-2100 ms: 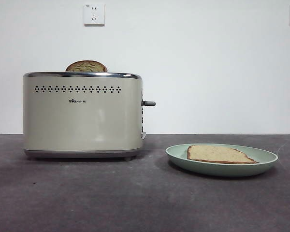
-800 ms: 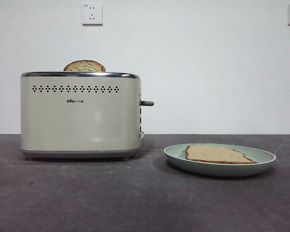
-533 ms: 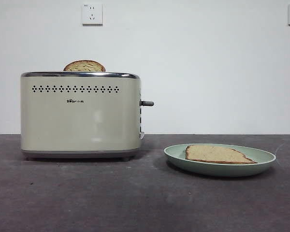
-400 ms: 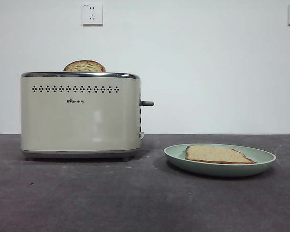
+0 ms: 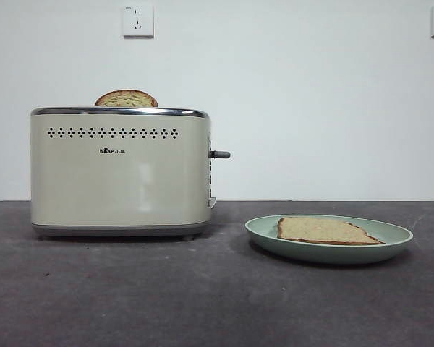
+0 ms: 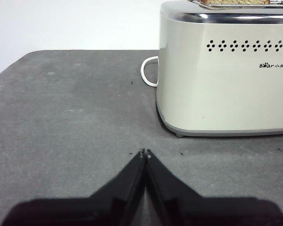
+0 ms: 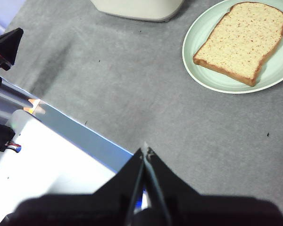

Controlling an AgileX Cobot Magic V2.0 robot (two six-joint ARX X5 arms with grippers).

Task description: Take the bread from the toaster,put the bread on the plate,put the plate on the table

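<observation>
In the front view the toaster [image 5: 121,173] stands on the table [image 5: 202,296], with a second dome-topped slice [image 5: 126,99] poking out of its slot; to one side, apart from it, the plate [image 5: 329,239] rests flat on the table with the bread [image 5: 324,230] lying flat on it. No arm shows in this view. In the left wrist view the left gripper [image 6: 145,153] hovers low over bare table, its jaws pressed together and holding nothing; the toaster [image 6: 226,70] stands ahead of the tips and off to one side, near but not touching, and a white cord loop [image 6: 148,71] curves out beside it. In the right wrist view the right gripper [image 7: 145,151] has its jaws closed and empty above the table's edge; the plate [image 7: 198,61] with the bread [image 7: 243,40] lies well ahead of the tips, and the toaster's base [image 7: 137,7] sits farther off.
</observation>
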